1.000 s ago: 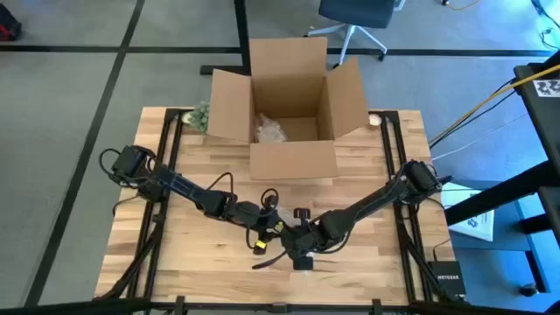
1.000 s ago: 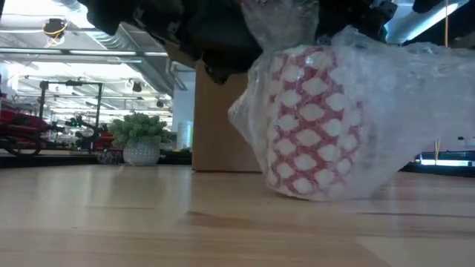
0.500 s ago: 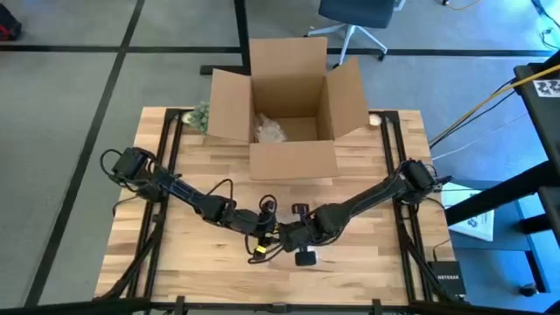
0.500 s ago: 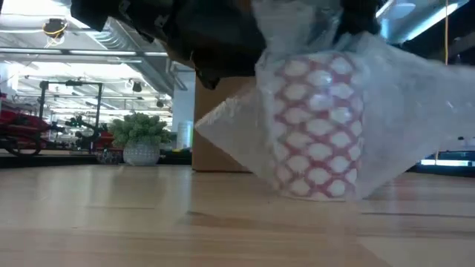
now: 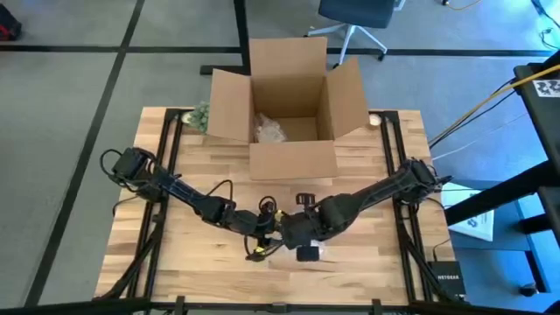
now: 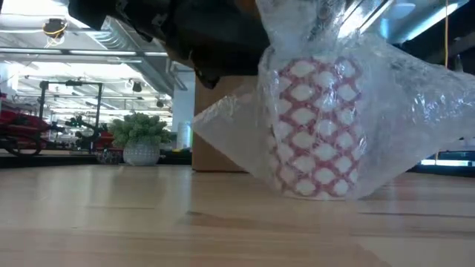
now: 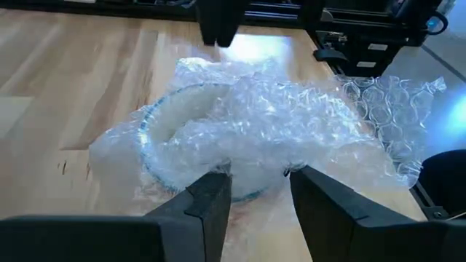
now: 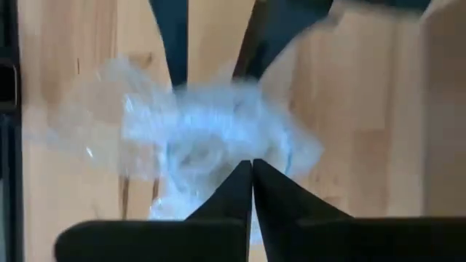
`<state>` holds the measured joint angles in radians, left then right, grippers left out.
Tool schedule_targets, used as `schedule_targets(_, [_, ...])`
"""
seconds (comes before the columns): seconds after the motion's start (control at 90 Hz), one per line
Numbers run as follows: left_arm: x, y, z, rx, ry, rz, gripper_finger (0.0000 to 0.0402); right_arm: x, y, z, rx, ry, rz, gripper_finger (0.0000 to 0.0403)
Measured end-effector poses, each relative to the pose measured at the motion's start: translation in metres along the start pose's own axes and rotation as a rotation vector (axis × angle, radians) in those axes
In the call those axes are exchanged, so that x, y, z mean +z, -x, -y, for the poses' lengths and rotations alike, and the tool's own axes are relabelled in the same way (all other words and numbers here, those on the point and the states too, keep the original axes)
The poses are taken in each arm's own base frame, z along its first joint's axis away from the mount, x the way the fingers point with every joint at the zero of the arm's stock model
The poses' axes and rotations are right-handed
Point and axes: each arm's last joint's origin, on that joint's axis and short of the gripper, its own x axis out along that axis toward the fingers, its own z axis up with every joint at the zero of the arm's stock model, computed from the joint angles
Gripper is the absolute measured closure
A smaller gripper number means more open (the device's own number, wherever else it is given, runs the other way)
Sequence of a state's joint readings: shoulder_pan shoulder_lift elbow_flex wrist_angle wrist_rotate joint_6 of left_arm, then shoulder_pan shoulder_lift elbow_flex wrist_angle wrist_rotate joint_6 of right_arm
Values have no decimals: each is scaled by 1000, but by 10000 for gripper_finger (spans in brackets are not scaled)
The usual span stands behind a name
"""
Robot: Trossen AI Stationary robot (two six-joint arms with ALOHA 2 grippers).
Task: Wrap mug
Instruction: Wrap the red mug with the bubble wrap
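1. We see both arms stretched low across the table (image 5: 175, 262), meeting near its front middle, over the mug (image 6: 315, 126).
2. The left gripper (image 7: 256, 191) reaches in from the left, its two fingers (image 7: 211, 200) parted a little at the near edge of the bubble wrap (image 7: 291, 124); whether they touch or pinch it, we cannot tell.
3. The right gripper (image 8: 252, 171) points down over the bundle, its fingers pressed together at the tips; whether a fold of wrap sits between them, we cannot tell.
4. The mug stands upright on the wood, one mug with a red-and-white lattice pattern, and one sheet of bubble wrap is draped over and around it, flaring out wide to either side in the low view.
5. Our count: two arms, one mug, one sheet.
6. At the table's far edge sits one open cardboard box (image 5: 293, 105), flaps spread, with some clear wrap inside.
7. One small potted plant (image 6: 141, 137) stands beside the box's left side.
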<state>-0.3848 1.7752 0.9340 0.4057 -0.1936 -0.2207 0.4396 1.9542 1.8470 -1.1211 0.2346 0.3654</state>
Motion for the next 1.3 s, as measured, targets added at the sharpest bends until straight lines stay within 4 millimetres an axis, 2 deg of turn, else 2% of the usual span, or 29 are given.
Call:
schedule_targets(0.2, [0, 0, 0, 4, -12, 0, 274, -10, -43, -8, 72, 12, 15, 402])
schedule_targets(0.378, [0, 0, 0, 5, -14, 1, 274, -37, -72, -2, 27, -49, -97, 402])
schedule_targets(0.533, [2, 1, -1, 6, -10, 10, 274, -49, -92, 0, 49, -85, -80, 402])
schedule_targets(0.767, [25, 14, 0, -6, -15, 71, 274, -45, -94, -3, 70, -89, -39, 402])
schedule_targets(0.922, [25, 12, -4, 5, -47, 66, 274, -41, -94, -1, 72, -82, -22, 402])
schedule_targets(1.144, [11, -3, -13, 30, -19, 10, 274, -40, -94, -1, 63, -73, -18, 402])
schedule_targets(1.3, [8, -7, -19, 42, -10, -4, 274, -38, -92, -2, 77, -66, -22, 402])
